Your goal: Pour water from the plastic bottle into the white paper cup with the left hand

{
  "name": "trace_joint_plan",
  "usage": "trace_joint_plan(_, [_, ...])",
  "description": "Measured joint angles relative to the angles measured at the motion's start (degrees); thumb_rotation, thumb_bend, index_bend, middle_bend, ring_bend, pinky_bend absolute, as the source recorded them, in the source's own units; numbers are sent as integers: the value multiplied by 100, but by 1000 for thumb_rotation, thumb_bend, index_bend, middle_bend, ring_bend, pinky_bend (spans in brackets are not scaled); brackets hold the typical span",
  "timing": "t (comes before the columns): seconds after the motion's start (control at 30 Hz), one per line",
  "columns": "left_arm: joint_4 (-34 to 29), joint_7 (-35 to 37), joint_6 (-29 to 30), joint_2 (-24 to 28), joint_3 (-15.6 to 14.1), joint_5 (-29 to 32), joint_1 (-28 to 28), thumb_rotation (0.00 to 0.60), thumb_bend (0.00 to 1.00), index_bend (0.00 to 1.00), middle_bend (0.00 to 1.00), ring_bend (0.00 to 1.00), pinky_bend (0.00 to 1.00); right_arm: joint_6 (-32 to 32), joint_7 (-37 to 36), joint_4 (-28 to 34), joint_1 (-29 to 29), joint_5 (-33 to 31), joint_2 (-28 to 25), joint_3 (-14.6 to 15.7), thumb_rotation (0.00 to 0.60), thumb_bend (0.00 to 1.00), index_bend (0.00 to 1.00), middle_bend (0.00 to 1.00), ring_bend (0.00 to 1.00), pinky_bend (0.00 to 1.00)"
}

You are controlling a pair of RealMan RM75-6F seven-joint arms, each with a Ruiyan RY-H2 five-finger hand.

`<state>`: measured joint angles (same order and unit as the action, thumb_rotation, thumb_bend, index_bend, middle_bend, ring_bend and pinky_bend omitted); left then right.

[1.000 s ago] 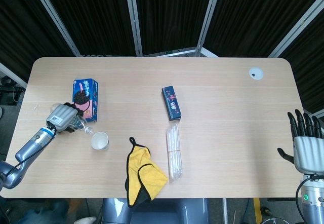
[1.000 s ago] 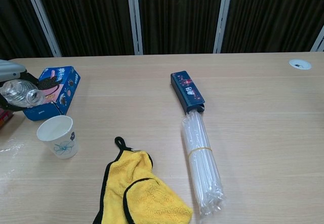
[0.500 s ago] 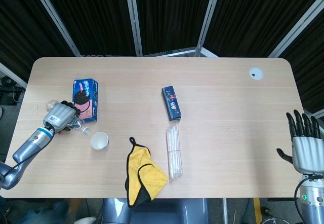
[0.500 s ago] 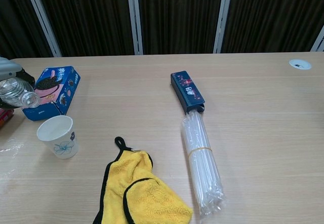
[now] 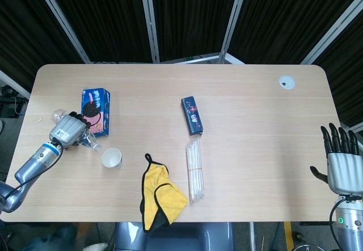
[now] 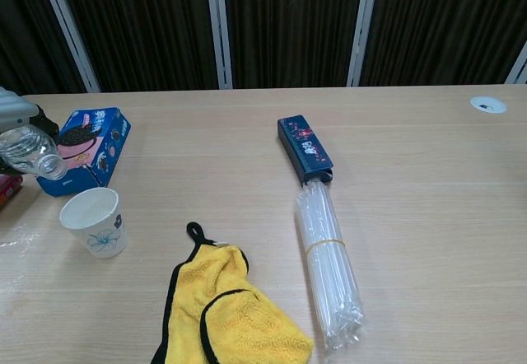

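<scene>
As the head view looks down on it, the counter [image 5: 255, 149] carries one cup [image 5: 112, 158], one bottle [image 5: 85, 139], two blue boxes, one yellow cloth [image 5: 159, 194] and one bundle of straws [image 5: 195, 170]. The left robot hand [image 5: 67, 130] grips the bottle near the counter's left edge, tilted with its open mouth toward the cup, which stands just beside it nearer the front edge. The wide box [image 5: 95, 111] lies just behind that robot hand; the slim box [image 5: 191, 114] lies near the counter's middle, with the straws just in front of it. The right robot hand [image 5: 343, 163] hangs off the counter's right edge, fingers spread, holding nothing. One round grommet [image 5: 287, 82] sits at the back right corner.

In the chest view, only a part of the left robot hand [image 6: 15, 113] shows at the left border, holding the clear bottle [image 6: 33, 150] tipped above and behind the cup [image 6: 93, 221], which bears a blue flower print. The wide box [image 6: 84, 148] shows pictured biscuits; its writing, and that on the slim box [image 6: 304, 160], is too small to read. The cloth [image 6: 232, 315] and straws [image 6: 328, 269] lie toward the front edge.
</scene>
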<state>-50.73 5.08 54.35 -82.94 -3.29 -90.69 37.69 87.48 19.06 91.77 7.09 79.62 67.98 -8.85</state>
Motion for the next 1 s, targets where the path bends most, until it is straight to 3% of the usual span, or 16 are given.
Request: trace_joint_plan(1.0, [100, -814, 257, -160, 16, -75, 2, 600, 539, 671, 530, 310, 349, -20, 15, -2, -1, -38, -8, -5, 600, 0, 0, 0, 0, 0])
